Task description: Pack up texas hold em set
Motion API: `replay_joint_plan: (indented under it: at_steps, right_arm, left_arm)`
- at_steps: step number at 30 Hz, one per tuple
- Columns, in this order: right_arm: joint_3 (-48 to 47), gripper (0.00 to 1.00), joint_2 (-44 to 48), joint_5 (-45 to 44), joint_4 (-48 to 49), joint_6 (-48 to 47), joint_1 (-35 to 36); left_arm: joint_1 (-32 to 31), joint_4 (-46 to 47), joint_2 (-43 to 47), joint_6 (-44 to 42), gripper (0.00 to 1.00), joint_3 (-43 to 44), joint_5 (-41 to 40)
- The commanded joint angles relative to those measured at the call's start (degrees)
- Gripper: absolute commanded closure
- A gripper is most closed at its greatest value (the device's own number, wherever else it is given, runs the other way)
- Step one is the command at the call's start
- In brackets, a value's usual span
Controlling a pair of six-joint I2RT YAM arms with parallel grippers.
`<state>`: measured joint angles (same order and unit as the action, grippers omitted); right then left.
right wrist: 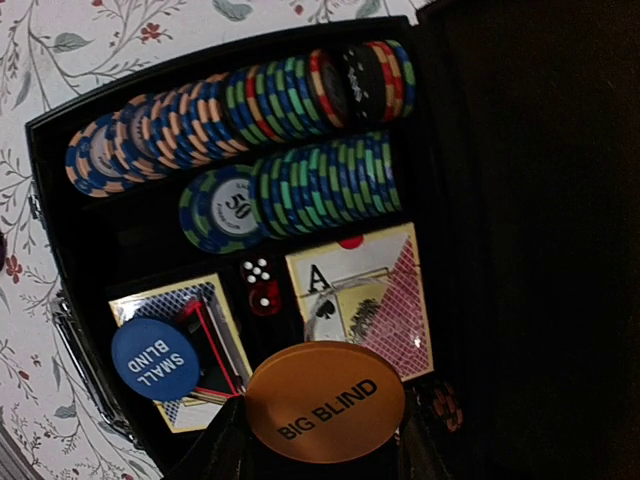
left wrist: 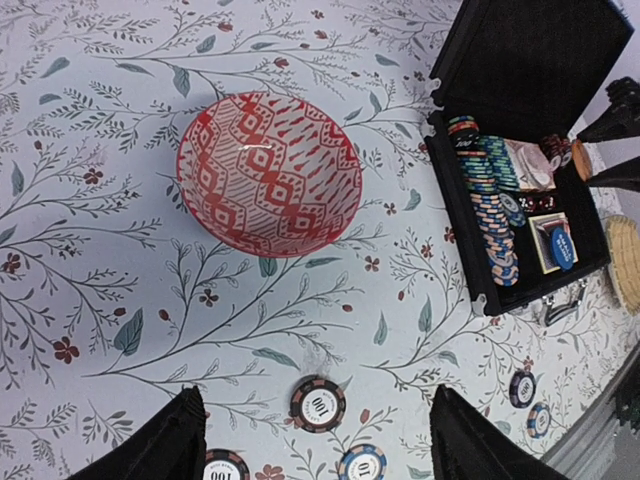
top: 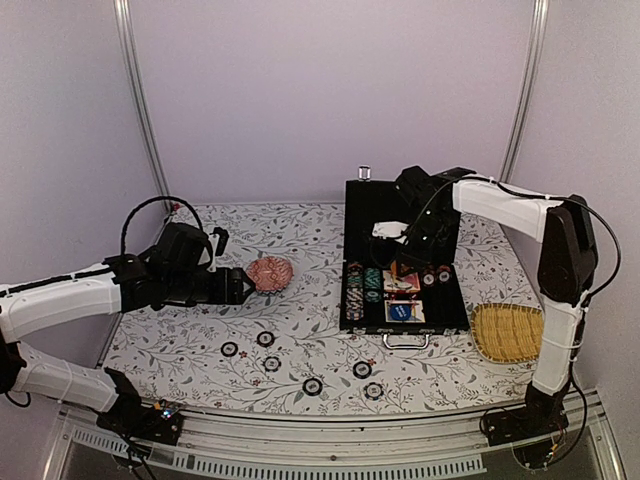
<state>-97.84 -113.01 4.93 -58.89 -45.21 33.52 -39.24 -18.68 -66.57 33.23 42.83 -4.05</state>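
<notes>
Orange disc [right wrist: 325,402] is pinched by the right gripper [right wrist: 322,440] over the open briefcase [top: 375,205] at the table's [top: 190,345] 2 o'clock, judged mid-stowing, next needing lowering and release; left gripper [left wrist: 320,440] hangs spread and empty at 9 o'clock

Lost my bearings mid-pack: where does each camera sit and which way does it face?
Top external: above and behind, looking down on the table; left arm and right arm show.
Left wrist: looks down on the red patterned bowl and loose chips; open left gripper shows.
Right wrist: over the open case, looking in; right gripper holds the orange disc.
Shared: all three show the case.
</notes>
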Motion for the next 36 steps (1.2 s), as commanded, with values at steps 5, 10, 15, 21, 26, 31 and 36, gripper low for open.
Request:
replay_joint_plan:
  at_steps: [5,10,15,21,26,31,36]
  right_arm:
    - [-1.01,0.58,-4.08,1.07,4.70,-2.35,-5.45]
    - [-1.11,0.57,-6.40,2.14,5.53,-2.32,-5.65]
    - [-0.98,0.57,-7.97,1.65,5.56,-1.58,-5.66]
    - [-0.51,0.56,-9.01,0.81,6.36,-1.22,-5.66]
    - [-0.51,0.53,-9.56,1.02,6.84,-0.77,-5.66]
    - [0.06,0.49,-9.04,1.76,6.77,-0.51,-5.68]
    - [0.03,0.43,-6.50,1.59,6.45,-0.02,-5.74]
  left_arm:
    - [0.58,0.75,-0.08,0.01,0.23,1.56,1.04]
    - [0.48,0.49,0.21,0.16,0.23,1.14,1.12]
    - [0.33,0.46,0.26,0.47,0.22,0.94,1.18]
    - [0.13,0.49,0.03,0.53,0.22,1.03,1.31]
    - [-0.12,0.47,0.03,0.57,0.22,0.94,1.36]
    - [-0.31,0.22,0.03,0.44,0.22,0.94,1.34]
    - [-0.35,0.13,-0.13,0.26,0.22,1.11,1.34]
